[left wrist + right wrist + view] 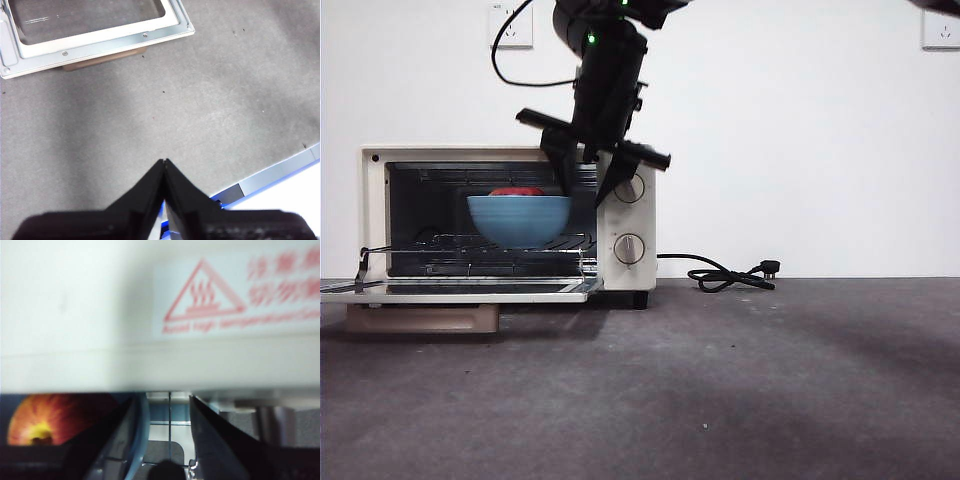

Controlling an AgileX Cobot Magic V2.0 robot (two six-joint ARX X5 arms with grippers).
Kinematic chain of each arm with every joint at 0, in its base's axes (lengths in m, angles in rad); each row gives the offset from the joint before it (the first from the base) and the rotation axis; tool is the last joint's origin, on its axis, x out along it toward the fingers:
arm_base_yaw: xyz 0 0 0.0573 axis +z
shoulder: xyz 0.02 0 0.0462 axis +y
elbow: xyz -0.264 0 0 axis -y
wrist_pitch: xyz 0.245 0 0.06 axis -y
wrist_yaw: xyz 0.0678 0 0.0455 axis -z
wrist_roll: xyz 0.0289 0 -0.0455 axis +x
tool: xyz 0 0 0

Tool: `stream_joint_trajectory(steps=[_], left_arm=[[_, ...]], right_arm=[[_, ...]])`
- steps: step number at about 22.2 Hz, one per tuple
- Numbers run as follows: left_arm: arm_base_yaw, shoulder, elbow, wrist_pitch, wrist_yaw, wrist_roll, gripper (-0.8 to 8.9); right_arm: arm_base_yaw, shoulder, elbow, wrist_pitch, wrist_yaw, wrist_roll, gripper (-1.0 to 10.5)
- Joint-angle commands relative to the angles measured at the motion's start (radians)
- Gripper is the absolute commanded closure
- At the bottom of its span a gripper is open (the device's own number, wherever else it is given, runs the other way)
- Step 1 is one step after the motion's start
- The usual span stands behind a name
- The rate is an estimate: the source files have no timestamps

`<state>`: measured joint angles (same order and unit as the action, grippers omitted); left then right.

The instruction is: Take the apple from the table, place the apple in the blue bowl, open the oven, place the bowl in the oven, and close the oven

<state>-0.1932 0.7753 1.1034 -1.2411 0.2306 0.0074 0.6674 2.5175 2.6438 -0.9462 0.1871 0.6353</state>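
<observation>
Inside the open oven [625, 215], apple [516, 191] in blue bowl [519, 220], right pincer [588, 190] apart astride its rim.

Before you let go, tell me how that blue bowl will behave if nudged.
The bowl looks glossy, so probably slippery in the right claw. Its narrow base on the wire rack could tip. The apple inside may roll.

red hot-surface warning triangle sticker [204, 292] on the oven [75, 315] top, beside it red Chinese characters, blurred, unreadable
</observation>
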Motion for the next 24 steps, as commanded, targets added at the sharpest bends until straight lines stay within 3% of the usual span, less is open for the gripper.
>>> stream_joint_trajectory(steps=[1, 13, 22, 24], left_arm=[[-0.004, -0.003, -0.008, 0.002, 0.004, 0.004, 8.18], [-0.004, -0.003, -0.008, 0.031, -0.056, 0.004, 8.19], [0.045, 0.039, -0.008, 0.100, -0.100, 0.022, 8.22], [0.080, 0.063, -0.008, 0.113, -0.100, 0.045, 8.22]], right_arm=[[0.002, -0.036, -0.004, -0.002, 0.007, -0.027, 7.6], [0.038, -0.161, -0.004, -0.087, 0.051, -0.174, 7.6], [0.104, -0.279, -0.004, -0.303, 0.278, -0.399, 7.7], [0.105, -0.296, -0.004, -0.349, 0.287, -0.407, 8.7]])
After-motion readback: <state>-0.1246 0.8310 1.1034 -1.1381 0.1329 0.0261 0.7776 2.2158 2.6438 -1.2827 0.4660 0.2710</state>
